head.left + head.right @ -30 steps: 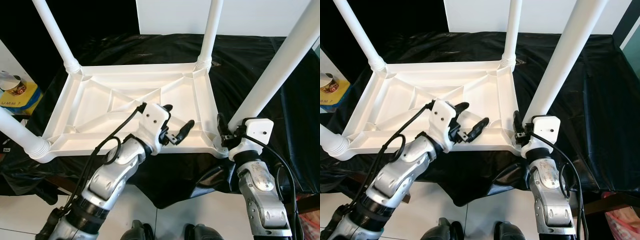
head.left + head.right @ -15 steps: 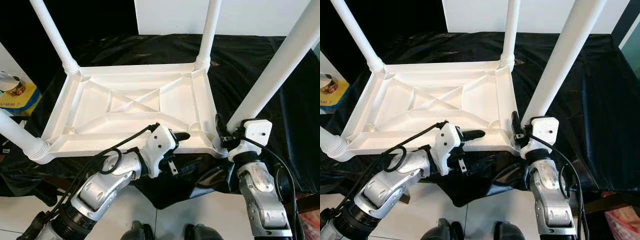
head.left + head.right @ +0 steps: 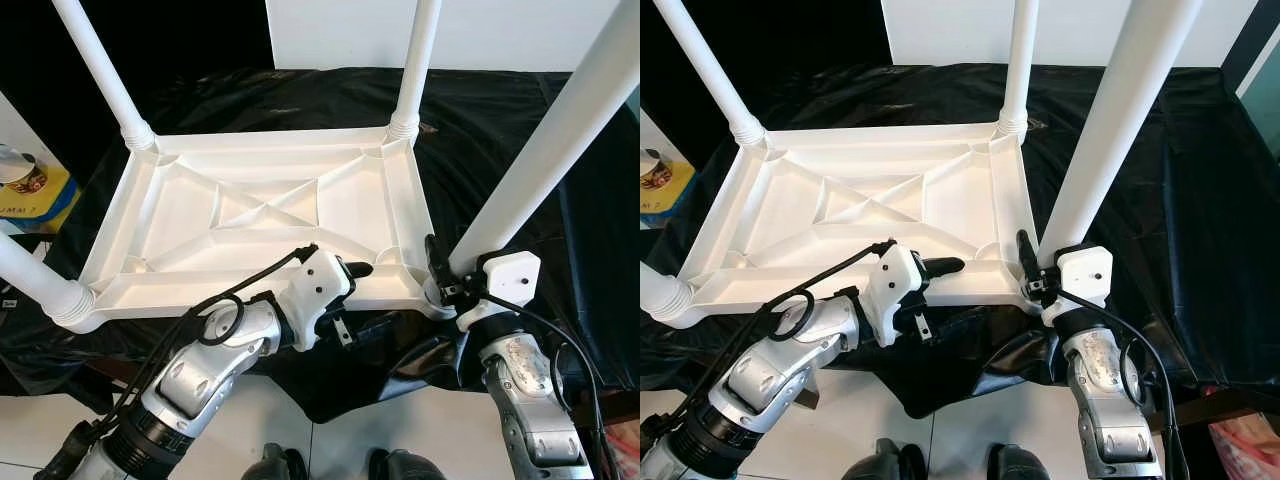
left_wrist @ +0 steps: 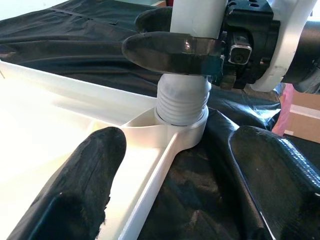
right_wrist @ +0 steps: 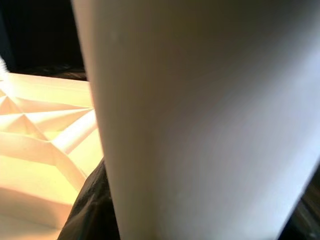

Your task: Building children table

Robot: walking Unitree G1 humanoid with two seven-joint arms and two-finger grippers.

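Observation:
The white plastic children's table [image 3: 270, 143] lies upside down on a black cloth, its legs pointing up. My left gripper [image 3: 350, 300] is open at the near rim, one finger [image 4: 97, 170] over the ribbed underside and the other [image 4: 280, 185] outside over the cloth. My right gripper [image 3: 440, 275] is shut on the near right leg [image 3: 540, 160] just above its threaded socket [image 4: 182, 107]. One of its fingers [image 4: 170, 50] crosses the front of the leg. The right wrist view has the leg [image 5: 200, 125] pressed close.
The black cloth [image 3: 560, 240] drapes over the support and hangs toward white floor tiles [image 3: 380, 420]. A yellow packet with a cup [image 3: 25, 180] sits at the left. A white panel [image 3: 340, 30] stands behind. A pink object [image 3: 1245, 440] lies at the lower right.
My left gripper has come down from above the table's underside to the near rim and now straddles it. The right gripper has stayed at the base of the near right leg.

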